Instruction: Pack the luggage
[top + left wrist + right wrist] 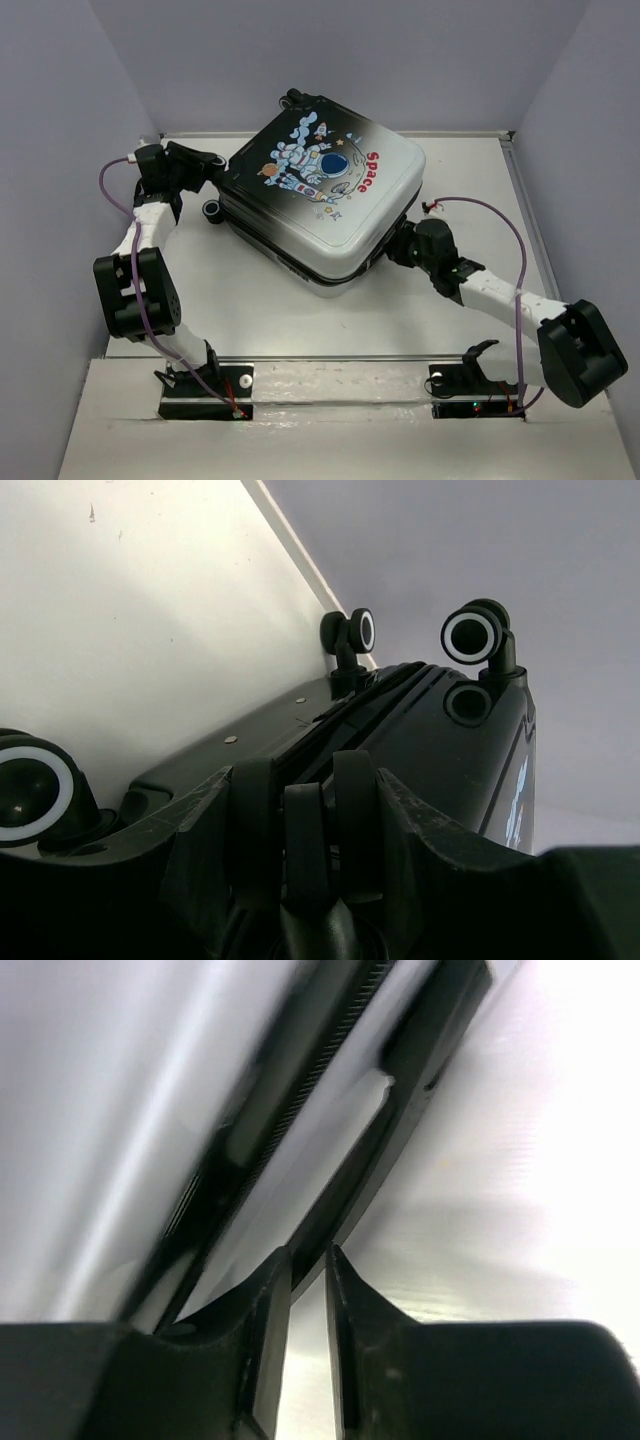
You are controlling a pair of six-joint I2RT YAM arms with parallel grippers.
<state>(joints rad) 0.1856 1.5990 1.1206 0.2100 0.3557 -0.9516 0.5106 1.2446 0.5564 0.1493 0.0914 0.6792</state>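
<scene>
The luggage (320, 190) lies flat and closed on the white table, astronaut print and red "Space" facing up. My left gripper (208, 168) is at its far-left corner, shut on one black double wheel (355, 810); its midpoint in the left wrist view (305, 820) sits on that wheel. Other wheels (472, 635) stick up behind. My right gripper (396, 248) is low against the luggage's near-right side. In the right wrist view (308, 1260) its jaws are almost together with a thin slit, nothing between them, tips at the dark rim (400, 1140).
Grey walls (80, 100) box in the table on three sides. The luggage's black end (430, 750) fills part of the left wrist view. A wheel (212, 209) juts from the luggage's left side. Purple cables (500, 225) loop off both arms. A raised strip (330, 357) marks the near edge.
</scene>
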